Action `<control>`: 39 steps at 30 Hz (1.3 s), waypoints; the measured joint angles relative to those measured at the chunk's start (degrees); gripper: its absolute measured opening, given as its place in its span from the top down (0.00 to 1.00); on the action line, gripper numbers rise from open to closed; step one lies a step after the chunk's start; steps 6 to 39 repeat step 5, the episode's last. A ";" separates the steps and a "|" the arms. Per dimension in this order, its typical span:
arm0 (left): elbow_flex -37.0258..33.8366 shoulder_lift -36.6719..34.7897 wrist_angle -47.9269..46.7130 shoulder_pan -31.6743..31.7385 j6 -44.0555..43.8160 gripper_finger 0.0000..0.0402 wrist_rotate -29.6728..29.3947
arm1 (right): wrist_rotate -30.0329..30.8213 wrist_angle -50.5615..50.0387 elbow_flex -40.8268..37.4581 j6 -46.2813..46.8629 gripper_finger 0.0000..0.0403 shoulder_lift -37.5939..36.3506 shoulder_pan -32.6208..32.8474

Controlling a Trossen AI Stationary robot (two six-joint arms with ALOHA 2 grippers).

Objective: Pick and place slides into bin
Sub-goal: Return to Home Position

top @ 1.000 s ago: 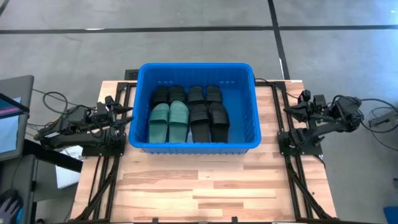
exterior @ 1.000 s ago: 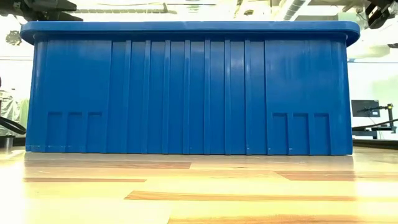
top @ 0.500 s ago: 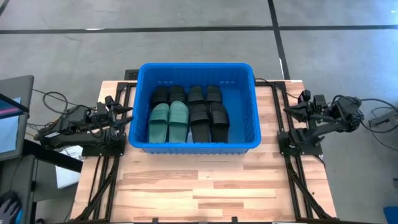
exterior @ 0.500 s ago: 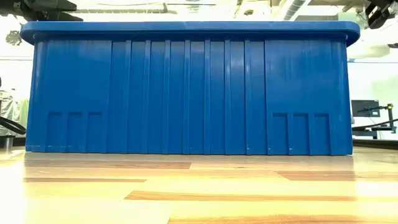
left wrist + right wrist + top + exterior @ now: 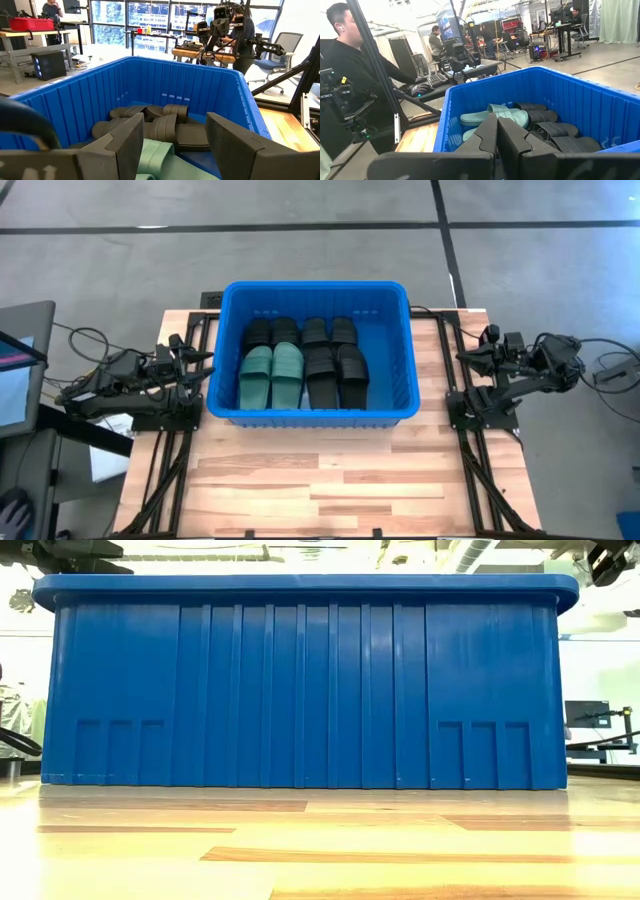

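1. Sitting on the wooden surface [image 5: 320,480], centred and set toward 12 o'clock in the high view: the blue bin [image 5: 312,417], upright, open side up.
2. Lying flat inside the bin, all eight slides: two sage green slides [image 5: 287,372] side by side at about 8 o'clock, and six black slides [image 5: 320,378], two just beside the green pair at about 5 o'clock and four in a row along the 12 o'clock wall.
3. Left end effector [image 5: 174,131] at 9 o'clock of the bin, just beside its outer wall, fingers half open, holding nothing, facing over the rim toward the slides.
4. Right end effector [image 5: 496,131] at 3 o'clock of the bin, apart from the wall, fingers pressed together, holding nothing, also facing the bin.
5. Filling the low view: the bin's ribbed near wall, base flat on the surface.
6. Beyond the surface in the right wrist view: a person [image 5: 350,65] in dark clothing, well apart from both arms.
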 joint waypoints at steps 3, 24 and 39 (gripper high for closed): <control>0.00 -0.01 -0.01 -0.01 -0.01 0.50 -0.01 | 0.00 0.01 0.00 0.00 1.00 0.00 0.00; 0.00 0.00 0.00 0.01 0.00 0.50 0.00 | 0.00 0.01 0.00 0.00 1.00 0.00 0.00; 0.00 0.00 0.00 0.01 0.00 0.50 0.00 | 0.00 0.01 0.00 0.00 1.00 0.00 0.00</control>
